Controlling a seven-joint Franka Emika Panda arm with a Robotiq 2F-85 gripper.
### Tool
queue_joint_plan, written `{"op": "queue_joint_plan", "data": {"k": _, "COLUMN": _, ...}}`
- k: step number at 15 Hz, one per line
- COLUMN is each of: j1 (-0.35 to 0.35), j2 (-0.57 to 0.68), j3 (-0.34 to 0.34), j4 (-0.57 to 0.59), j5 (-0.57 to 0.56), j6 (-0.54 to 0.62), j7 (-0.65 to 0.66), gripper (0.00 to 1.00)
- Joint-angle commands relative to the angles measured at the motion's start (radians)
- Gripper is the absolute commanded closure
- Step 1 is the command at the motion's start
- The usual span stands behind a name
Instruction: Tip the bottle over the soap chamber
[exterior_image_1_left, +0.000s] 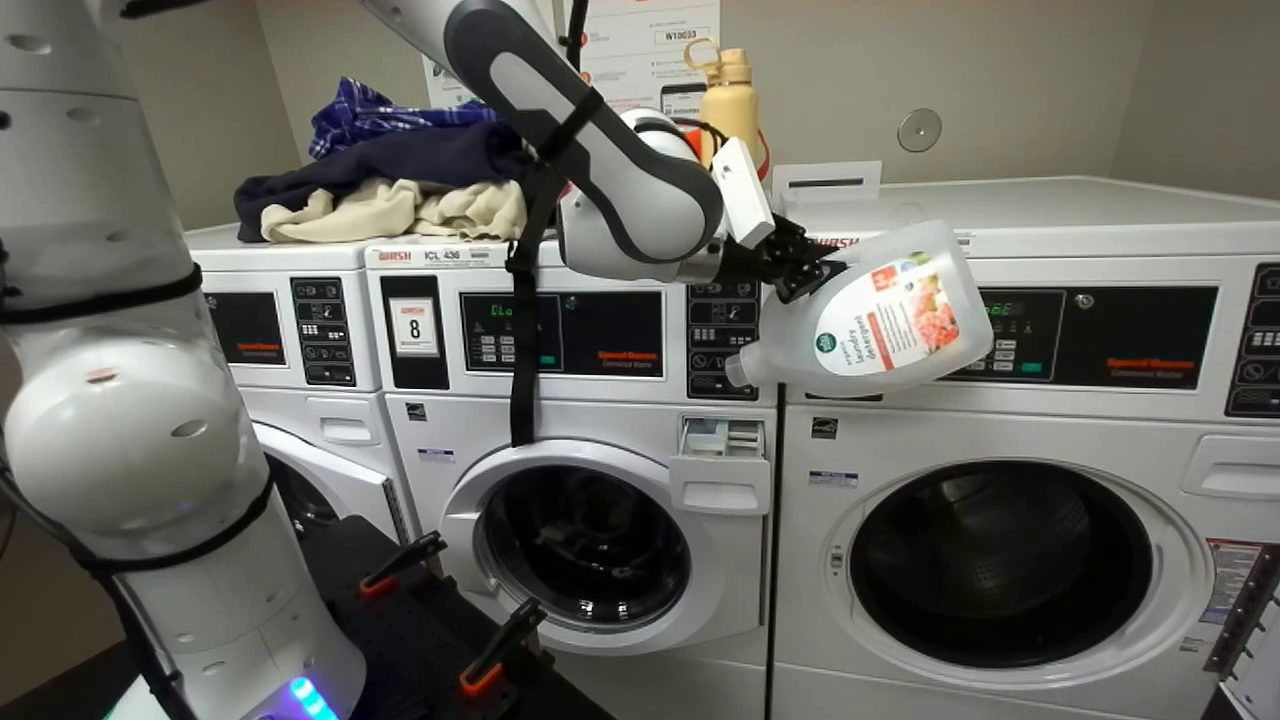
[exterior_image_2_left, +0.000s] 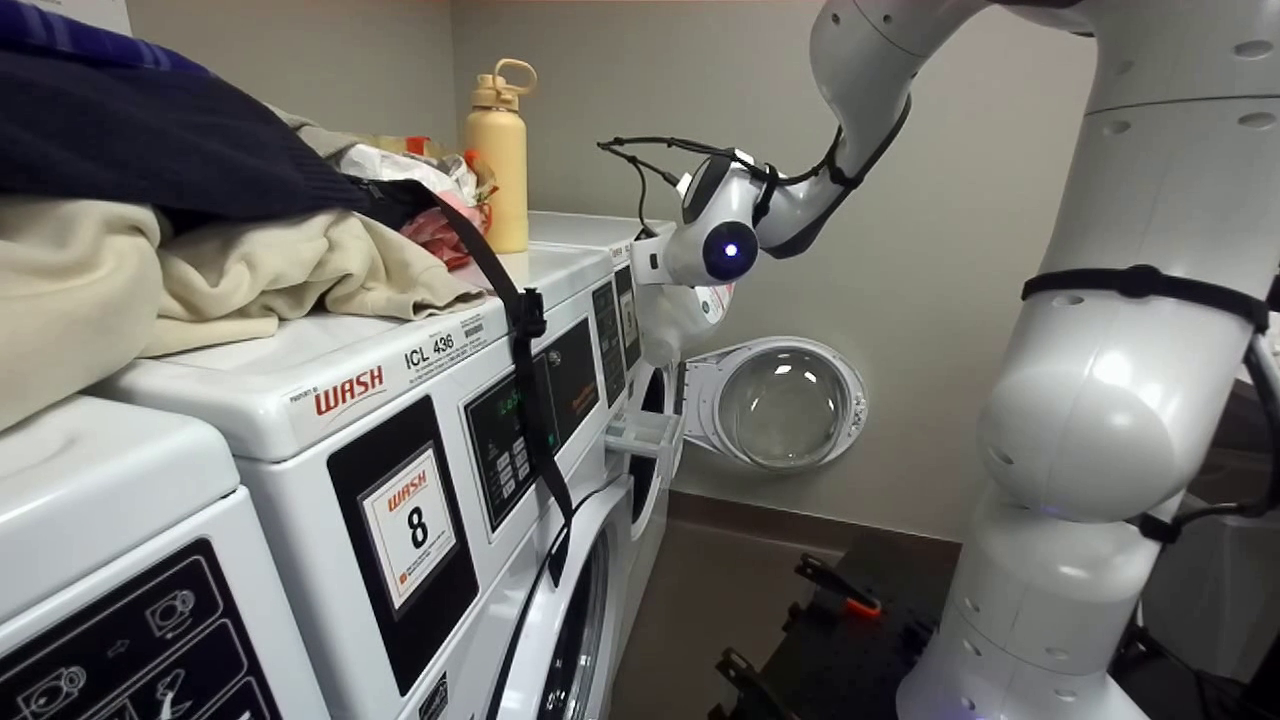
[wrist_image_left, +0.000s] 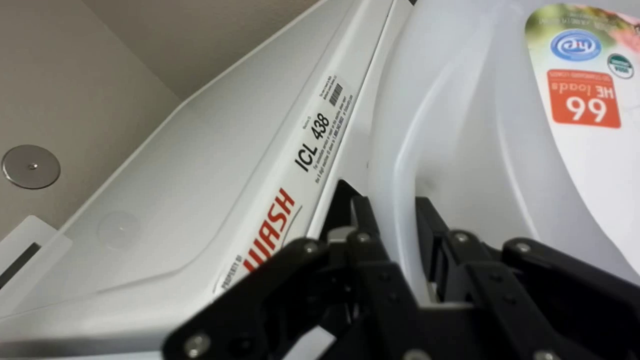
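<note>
Two end effector (wrist_image_left: 395, 212) fingers (wrist_image_left: 430, 222), slightly apart, clamp the bottle (exterior_image_1_left: 875, 320), seemingly by its handle (wrist_image_left: 394, 160).

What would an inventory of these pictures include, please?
Boxy front-loading washers: at least three, white, side by side
Open plastic soap drawer: one, white, in washer 8
Floral-labelled plastic jug: one, translucent white, tilted above the drawer
Rumpled clothes pile: one, navy, cream, blue plaid, atop washers
Loop-lidded cylindrical bottle: one, pale yellow, atop washers
Crumpled plastic: count unclear, red and white, beside bottle
Flat strap: one, black, down washer 8
Printed notices: count unclear, white, on the wall
Round disc: one, silvery, on the wall
Handled clamps: two, black and orange, on the black platform
Jointed arm: one, white, in front of washers
Two-fingered hand: one, black, closed on the jug
</note>
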Motion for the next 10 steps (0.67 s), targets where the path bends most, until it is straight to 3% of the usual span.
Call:
{"op": "queue_joint_plan", "data": {"k": 1, "j1": 0.002, "j2": -0.066, "j3": 0.001, "j4": -0.044, "j5": 0.004, "j6": -0.049, "j7": -0.047, "gripper": 0.94}}
{"op": "queue_joint_plan", "data": {"k": 10, "j1": -0.001, "j2": -0.059, "j3": -0.002, "j4": -0.061, "j5": 0.004, "j6": -0.074, "j7": -0.040, "gripper": 0.94}}
